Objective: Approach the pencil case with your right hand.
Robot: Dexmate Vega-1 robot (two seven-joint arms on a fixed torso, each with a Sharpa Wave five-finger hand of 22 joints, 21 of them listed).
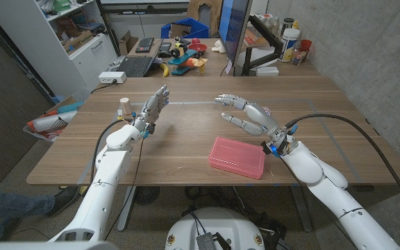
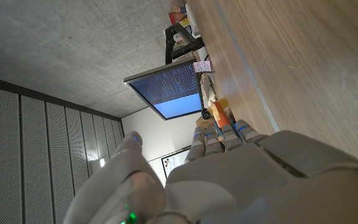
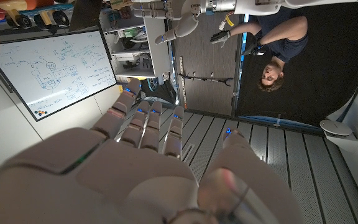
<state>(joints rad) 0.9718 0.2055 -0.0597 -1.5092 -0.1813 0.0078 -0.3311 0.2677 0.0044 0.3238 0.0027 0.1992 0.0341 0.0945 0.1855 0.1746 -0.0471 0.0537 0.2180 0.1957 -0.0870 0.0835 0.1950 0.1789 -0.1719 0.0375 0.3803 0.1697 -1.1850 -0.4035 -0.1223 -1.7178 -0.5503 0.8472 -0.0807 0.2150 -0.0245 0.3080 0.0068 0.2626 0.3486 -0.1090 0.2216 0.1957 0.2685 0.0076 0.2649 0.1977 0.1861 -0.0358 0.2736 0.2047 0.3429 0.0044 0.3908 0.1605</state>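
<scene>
1. Right robot hand (image 1: 245, 114) hangs over the desk (image 1: 186, 132) on the robot's right side, fingers spread and reaching toward the middle of the desk, holding nothing. In the right wrist view the same robot hand (image 3: 148, 155) shows its fingers apart and empty.
2. Left robot hand (image 1: 151, 108) stands well apart on the other side of the desk, fingers straight and close together, also with nothing in it; it shows from behind in the left wrist view (image 2: 229, 174).
3. Pink pencil case (image 1: 237, 157) lies flat on the desk near the robot's edge, just below and a little inward of the right robot hand in the head view, under the line of its fingers and palm rather than under its forearm. The 2 are not touching.
4. Its long axis runs roughly across the desk from left to right, with the right end tilted slightly nearer the robot.
5. The right robot hand is clearly the nearer of the 2. By my judgement the approach calls for drawing back toward the robot and lowering, since the fingers reach past the case.
</scene>
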